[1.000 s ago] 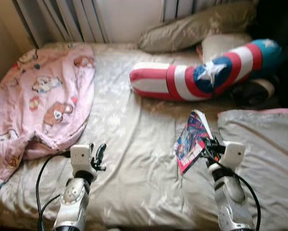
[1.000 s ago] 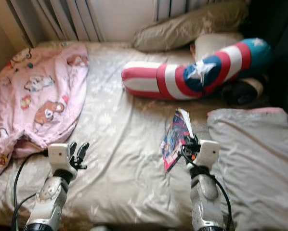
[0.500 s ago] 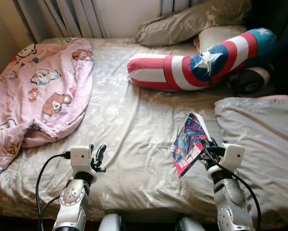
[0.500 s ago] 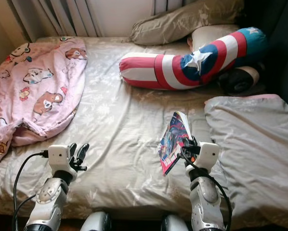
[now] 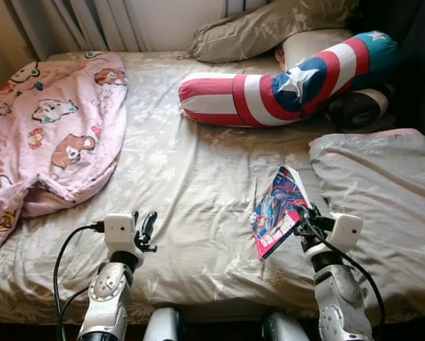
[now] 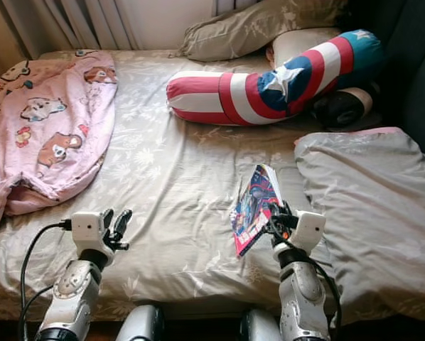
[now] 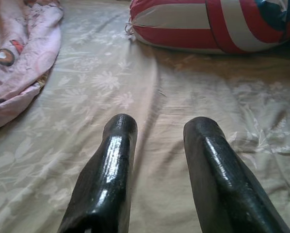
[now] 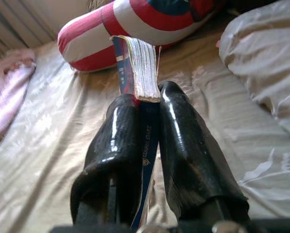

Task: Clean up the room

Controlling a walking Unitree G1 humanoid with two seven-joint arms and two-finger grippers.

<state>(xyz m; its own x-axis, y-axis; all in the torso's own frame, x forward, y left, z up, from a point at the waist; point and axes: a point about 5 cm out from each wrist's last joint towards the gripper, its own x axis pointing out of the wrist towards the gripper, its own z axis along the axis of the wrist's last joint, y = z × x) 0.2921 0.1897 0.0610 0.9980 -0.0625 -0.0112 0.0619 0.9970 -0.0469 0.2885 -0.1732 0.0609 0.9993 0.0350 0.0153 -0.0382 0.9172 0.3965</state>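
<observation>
Right end effector [image 5: 303, 226] pinching a thin, colourfully printed paperback book [image 5: 278, 211] near its lower edge, both black fingers [image 8: 179, 141] pressed against the covers, book held up off the beige floral-sheeted bed [image 5: 191, 177] and tilted, pages fanning slightly at the free top end. The book looks light and only semi-stiff: soft covers, likely to flop or splay if gripped at one corner, and glossy enough to slide between smooth fingers. The hold sits low on the block, so the upper part is unsupported; a grip further in toward the book's middle would probably steady it. Left end effector [image 5: 146, 229] hovers over the sheet near the bed's front edge, fingers spread and holding nothing. A pink cartoon-print blanket [image 5: 49, 135] lies crumpled to the left, a red, white and blue striped star bolster [image 5: 269, 96] across the far side, a grey pillow [image 5: 376, 185] just to the right of the book.
</observation>
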